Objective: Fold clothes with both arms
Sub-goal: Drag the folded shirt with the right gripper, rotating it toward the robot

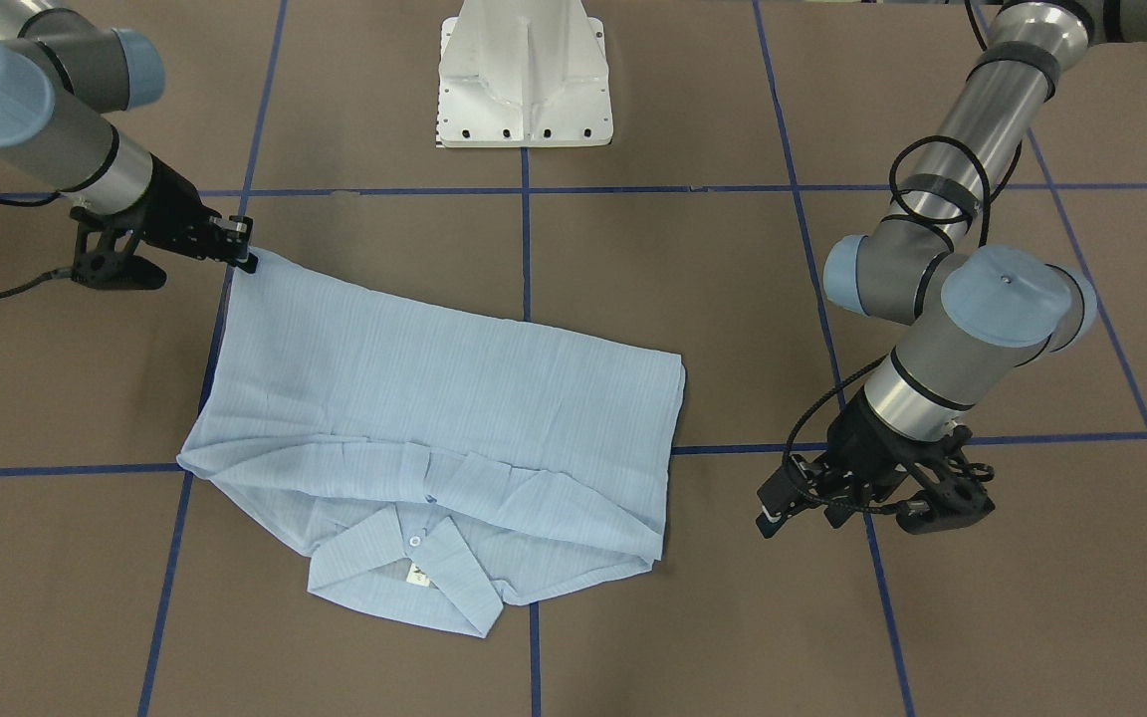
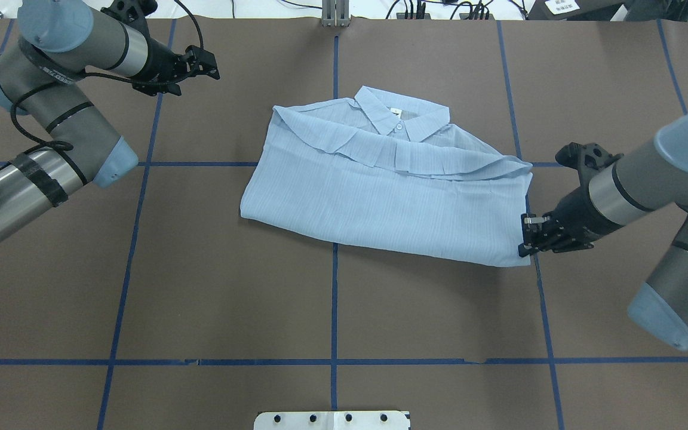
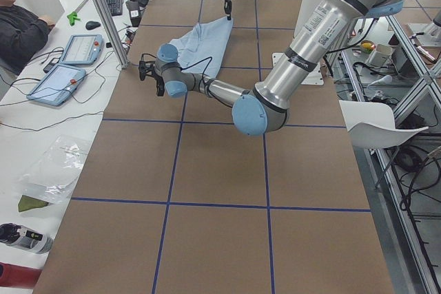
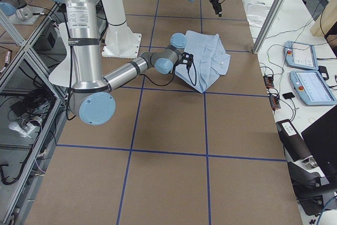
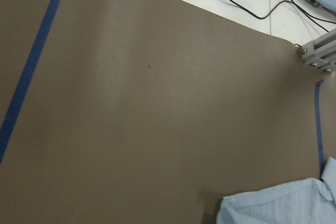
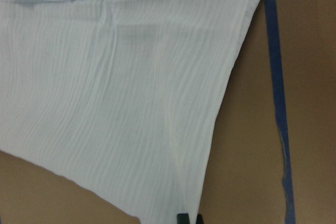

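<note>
Judging from the overhead view, your next move turns on how the shirt (image 2: 380,197) lies against the white pedestal base (image 2: 332,420). It is spread flat on the table (image 2: 200,286) out in front of the base, a little toward the robot's right. Its long axis runs side to side across the base's front, skewed so that the right end sits closer to the base than the left end. The collar (image 2: 404,113) lies on the long edge away from the base. The right gripper (image 2: 526,236) is at the shirt's right corner on the base side. In the right wrist view its fingertips (image 6: 182,218) sit close together with the cloth tapering into them, so it appears to be pinched on that corner. The left gripper (image 2: 208,63) hangs off to the robot's left, farther from the base than the collar and well apart from the cloth. It carries nothing, and its fingers are parted. The shirt lies to the right of that claw and back toward the base. The left short edge is unheld, and the left arm is the nearer one to it. You would probably want it brought toward the base and onto that end before any two-armed fold.
</note>
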Tool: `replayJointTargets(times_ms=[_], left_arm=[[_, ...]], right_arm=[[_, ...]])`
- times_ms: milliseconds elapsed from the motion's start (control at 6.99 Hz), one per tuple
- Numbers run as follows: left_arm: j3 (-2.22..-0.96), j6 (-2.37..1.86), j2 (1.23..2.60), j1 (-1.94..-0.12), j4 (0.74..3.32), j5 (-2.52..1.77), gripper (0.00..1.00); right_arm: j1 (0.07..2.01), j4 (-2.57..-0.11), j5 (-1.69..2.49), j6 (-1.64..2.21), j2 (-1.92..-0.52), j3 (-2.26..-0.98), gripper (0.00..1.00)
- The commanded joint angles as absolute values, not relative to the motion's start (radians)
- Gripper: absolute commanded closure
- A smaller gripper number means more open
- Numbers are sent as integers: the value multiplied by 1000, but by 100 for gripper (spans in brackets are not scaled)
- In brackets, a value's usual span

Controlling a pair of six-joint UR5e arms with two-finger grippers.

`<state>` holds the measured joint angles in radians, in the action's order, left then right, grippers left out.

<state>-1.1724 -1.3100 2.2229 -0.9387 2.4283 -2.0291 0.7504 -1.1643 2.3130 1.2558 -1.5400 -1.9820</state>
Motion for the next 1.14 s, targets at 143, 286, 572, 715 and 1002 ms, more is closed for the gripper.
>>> replayJointTargets(times_ms=[143, 286, 572, 715, 1002], left_arm=[[-1177, -1310, 2215, -939, 2430, -2028, 1], [-1175, -1309, 2209, -939, 2433, -2028, 1], [-1175, -1307, 2206, -939, 2439, -2029, 1], [-1177, -1305, 2206, -937, 2439, -2029, 1], [-1240, -1307, 2179, -931, 2433, -2037, 1]], right_arm=[[498, -1164, 2327, 1273, -1658, -2178, 100], [391, -1164, 2333, 1276, -1663, -2218, 100], [280, -1164, 2335, 1278, -1654, -2233, 100], [276, -1164, 2336, 1279, -1652, -2232, 38], [351, -1163, 2335, 1278, -1620, -2230, 0]])
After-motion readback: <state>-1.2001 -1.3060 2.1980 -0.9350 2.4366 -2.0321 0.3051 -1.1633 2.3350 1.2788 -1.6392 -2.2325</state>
